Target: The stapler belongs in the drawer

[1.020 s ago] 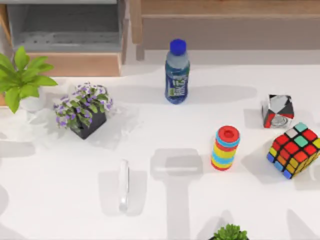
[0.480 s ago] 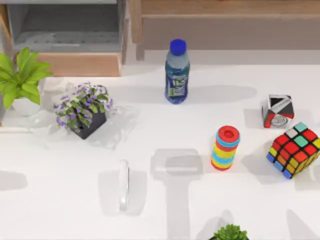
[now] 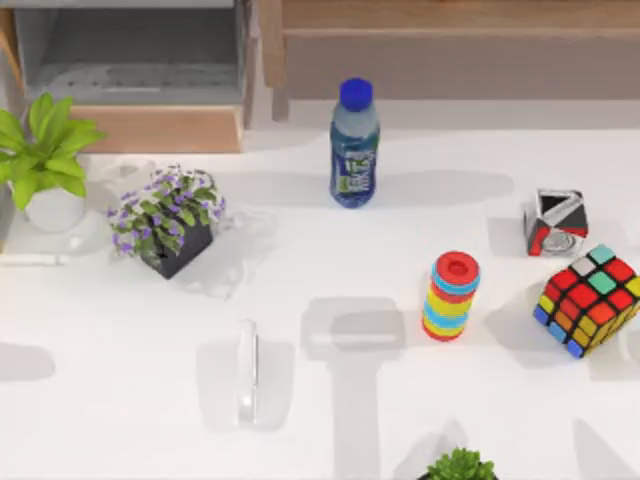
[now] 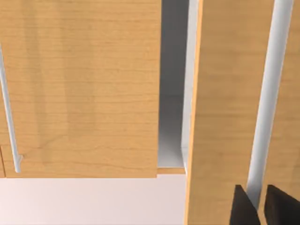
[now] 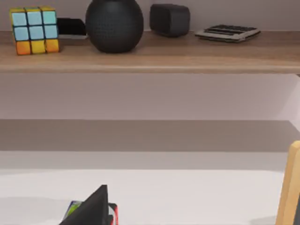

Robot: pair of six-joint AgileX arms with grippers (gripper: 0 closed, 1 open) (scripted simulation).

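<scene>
stapler [image 3: 247, 372]: flat on the white table [image 3: 120, 420], front left, clear of everything
drawer [image 3: 130, 70]: pulled open, back left, grey inside
left gripper [image 4: 257, 206]: dark fingertips near wooden panel; jaw state can't tell
right gripper: jaw state can't tell

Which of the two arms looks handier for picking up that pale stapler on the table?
Probably the left. The stapler lies on the table's left half, below the drawer at the back left, and the left gripper already faces wooden cabinet fronts.
</scene>
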